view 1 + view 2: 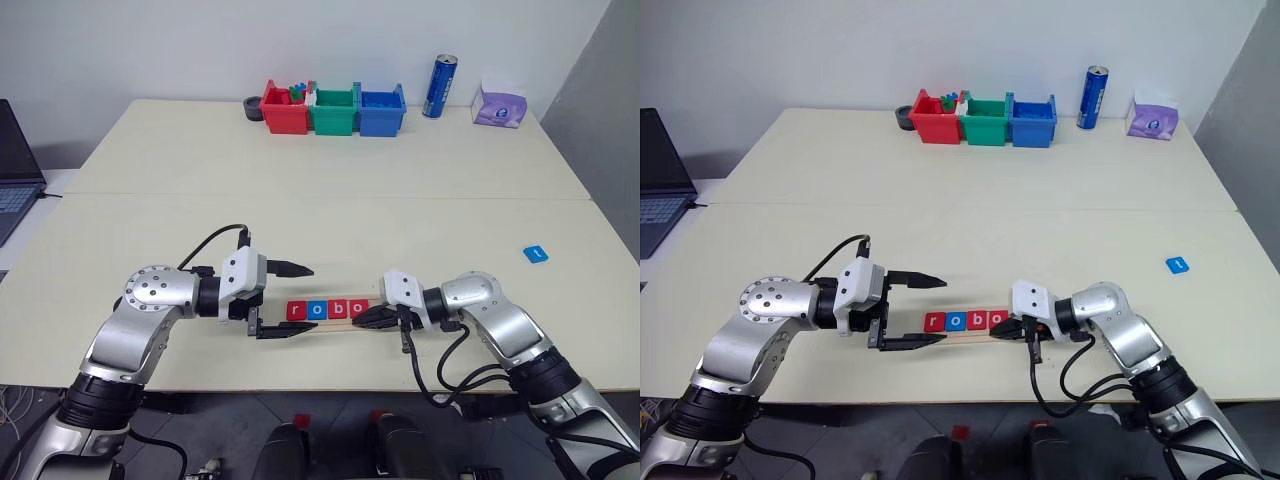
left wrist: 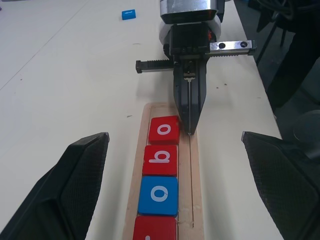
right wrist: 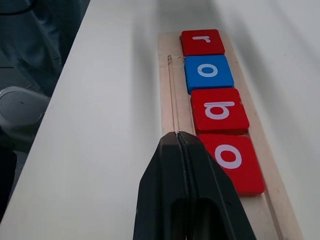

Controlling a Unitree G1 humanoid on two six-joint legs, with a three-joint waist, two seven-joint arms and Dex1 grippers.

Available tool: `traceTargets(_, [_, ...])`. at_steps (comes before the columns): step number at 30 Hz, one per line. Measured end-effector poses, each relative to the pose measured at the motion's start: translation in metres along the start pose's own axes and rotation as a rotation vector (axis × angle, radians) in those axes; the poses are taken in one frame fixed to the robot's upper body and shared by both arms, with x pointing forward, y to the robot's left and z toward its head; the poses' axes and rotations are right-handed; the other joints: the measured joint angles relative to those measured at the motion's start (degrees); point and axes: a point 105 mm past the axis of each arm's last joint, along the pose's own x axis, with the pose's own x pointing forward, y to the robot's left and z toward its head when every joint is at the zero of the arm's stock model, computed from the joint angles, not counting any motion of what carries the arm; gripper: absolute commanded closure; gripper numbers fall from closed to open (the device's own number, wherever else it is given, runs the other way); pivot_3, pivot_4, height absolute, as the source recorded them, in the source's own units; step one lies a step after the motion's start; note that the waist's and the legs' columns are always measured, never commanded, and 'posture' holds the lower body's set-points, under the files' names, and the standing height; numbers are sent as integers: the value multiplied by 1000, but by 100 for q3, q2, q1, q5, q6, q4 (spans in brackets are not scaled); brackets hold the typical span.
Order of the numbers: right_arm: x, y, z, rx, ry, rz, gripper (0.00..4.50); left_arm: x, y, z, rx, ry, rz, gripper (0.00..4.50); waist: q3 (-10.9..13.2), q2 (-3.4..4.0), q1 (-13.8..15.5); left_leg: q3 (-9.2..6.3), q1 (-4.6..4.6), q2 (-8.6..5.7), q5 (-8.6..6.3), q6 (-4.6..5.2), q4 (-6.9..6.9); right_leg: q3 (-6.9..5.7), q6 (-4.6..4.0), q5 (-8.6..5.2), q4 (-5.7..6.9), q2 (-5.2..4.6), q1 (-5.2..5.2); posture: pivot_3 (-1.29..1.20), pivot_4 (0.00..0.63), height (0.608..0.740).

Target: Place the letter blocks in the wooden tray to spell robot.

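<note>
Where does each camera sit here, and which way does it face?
Head views: on the head, looking forward and down over both arms at the wooden tray and a stray blue tile.
Left wrist view: along the open left gripper at the tray's tiles and the shut right gripper.
Right wrist view: along its own shut fingers, opposite way.
Shared: tiles r, o, b, o.

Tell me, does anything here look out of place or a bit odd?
One thing: a blue letter block lies alone on the table, far from the wooden tray. The tray holds only four blocks, r, o, b, o, with its last slot bare beside the shut right gripper. The tiles in the tray sit straight.
</note>
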Motion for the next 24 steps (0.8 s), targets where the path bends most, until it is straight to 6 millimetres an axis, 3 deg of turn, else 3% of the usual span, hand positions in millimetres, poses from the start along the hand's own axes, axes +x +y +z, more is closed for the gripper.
traceTargets(16, [-1, -9, 4, 17, -24, -25, 4466, 0, 0, 0, 0, 0, 3, 0, 0, 0, 1, -1, 0, 0, 0, 0, 0, 1, 0, 0, 0, 0, 0, 0, 150, 740])
traceTargets(20, [-16, -11, 18, 41, -71, -36, 4466, 0, 1, 1, 0, -1, 6, 0, 0, 0, 1, -3, -1, 0, 0, 0, 0, 1, 0, 0, 1, -1, 0, 0, 150, 740])
traceTargets(24, [-45, -29, 28, 124, -109, -191, 4306, 8, 4, 10, 14, -29, 19, 0, 0, 0, 14, -4, -3, -2, 0, 0, 2, 2, 0, 0, 0, -5, 2, 0, 150, 740])
